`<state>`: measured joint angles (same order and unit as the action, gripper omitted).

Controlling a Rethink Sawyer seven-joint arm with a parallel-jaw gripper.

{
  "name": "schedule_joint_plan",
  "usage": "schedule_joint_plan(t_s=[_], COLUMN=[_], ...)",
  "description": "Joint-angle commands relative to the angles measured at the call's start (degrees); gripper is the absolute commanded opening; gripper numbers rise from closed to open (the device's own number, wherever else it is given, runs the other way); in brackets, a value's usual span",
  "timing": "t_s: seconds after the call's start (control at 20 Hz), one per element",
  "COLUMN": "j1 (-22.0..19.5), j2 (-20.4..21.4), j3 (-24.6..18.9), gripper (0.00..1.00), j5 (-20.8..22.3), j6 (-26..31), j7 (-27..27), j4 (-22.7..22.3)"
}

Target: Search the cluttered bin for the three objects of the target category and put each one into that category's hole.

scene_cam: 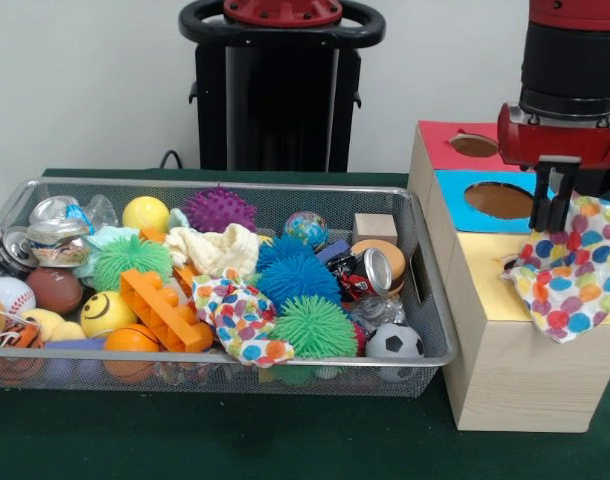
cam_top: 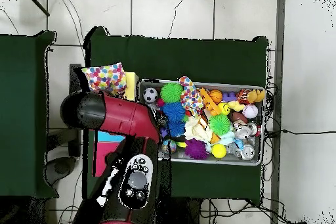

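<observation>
My gripper (scene_cam: 551, 222) hangs over the right end of the pale wooden box (scene_cam: 515, 380), fingers close together and shut on the upper left edge of a spotted cloth (scene_cam: 575, 275). The cloth lies over the yellow surround (scene_cam: 482, 270) and droops over the box's front edge, hiding the yellow hole. Overhead, the same cloth (cam_top: 105, 78) covers the box end beside the arm. A second spotted cloth (scene_cam: 240, 318) lies at the front middle of the wire mesh bin (scene_cam: 285, 357); overhead it is a strip (cam_top: 191, 94). A third spotted cloth does not show.
The blue-surrounded hole (scene_cam: 500, 200) and the red-surrounded hole (scene_cam: 473, 145) lie behind the gripper. The bin holds a cream cloth (scene_cam: 220, 248), spiky balls, an orange block (scene_cam: 165, 308), cans, a soccer ball (scene_cam: 393, 342) and other toys. The robot pedestal (scene_cam: 281, 90) stands behind.
</observation>
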<state>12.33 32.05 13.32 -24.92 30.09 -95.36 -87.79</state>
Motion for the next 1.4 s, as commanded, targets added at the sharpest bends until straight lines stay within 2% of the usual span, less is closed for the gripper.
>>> schedule_joint_plan(t_s=[0.05,0.35,0.55,0.85,1.0,1.25,1.4], j1=[-1.97,-1.66,-2.53,-2.22,-2.85,-1.96,-2.16], j2=[-1.71,-1.62,0.13,1.61,2.11,2.99,3.93], j3=[-5.0,-4.78,-7.09,-8.14,-8.15,-4.91,-4.49], gripper=[0.0,0.0,0.0,0.0,0.0,0.0,0.0], j5=[0.58,0.78,-1.08,-2.63,-2.46,-0.44,-0.05], j6=[3.67,2.4,-2.11,-2.2,-1.87,3.07,4.97], j7=[-9.75,-10.02,-10.38,-12.15,-11.52,-11.81,-11.62], j4=[-6.56,-6.2,-8.08,-7.83,-7.11,-2.89,-1.94])
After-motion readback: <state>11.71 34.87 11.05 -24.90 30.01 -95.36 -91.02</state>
